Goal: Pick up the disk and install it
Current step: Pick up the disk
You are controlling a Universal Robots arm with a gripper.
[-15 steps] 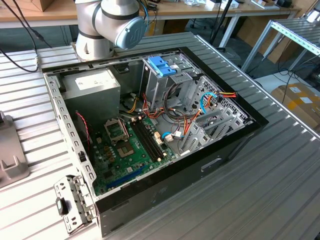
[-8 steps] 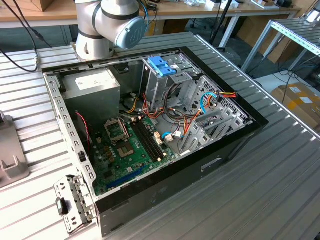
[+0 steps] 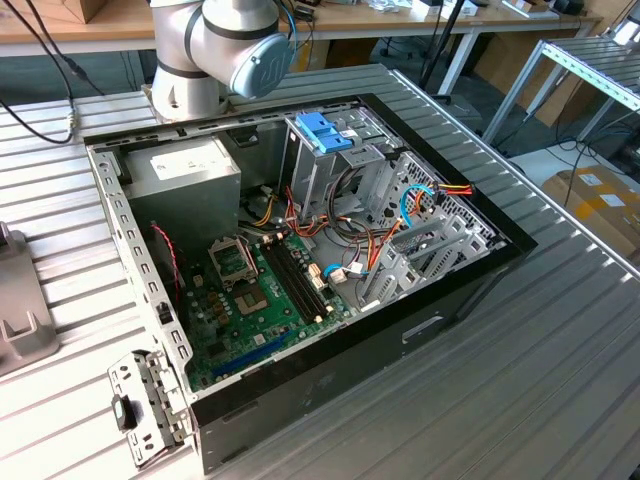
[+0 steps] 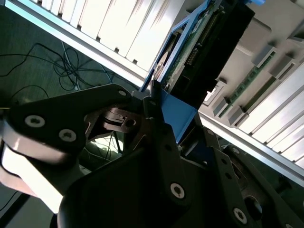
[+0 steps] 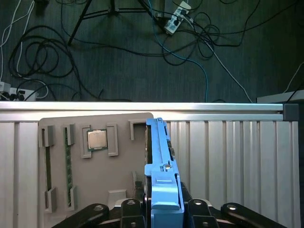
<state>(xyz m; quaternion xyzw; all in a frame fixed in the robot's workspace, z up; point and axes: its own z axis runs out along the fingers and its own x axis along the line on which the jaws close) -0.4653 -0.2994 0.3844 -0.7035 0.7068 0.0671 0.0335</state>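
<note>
The disk (image 5: 159,161) is a thin flat drive in a light blue plastic carrier, seen edge-on in the first wrist view. My gripper (image 5: 164,211) is shut on its near end, a black finger on each side. In the second wrist view the disk (image 4: 209,52) shows its dark body and blue frame running away from the gripper (image 4: 164,111). It stands over the edge of a grey parts tray (image 5: 118,180); I cannot tell whether it touches the tray. The open computer case (image 3: 300,250) lies on the table in the exterior view.
The tray holds a processor (image 5: 97,139) and memory sticks (image 5: 68,161). Beyond the ribbed table's edge rail (image 5: 213,107) the floor is strewn with cables (image 5: 190,33). Inside the case a darker blue latch piece (image 3: 325,130) sits on a grey metal cage. The arm's base (image 3: 215,55) stands behind the case.
</note>
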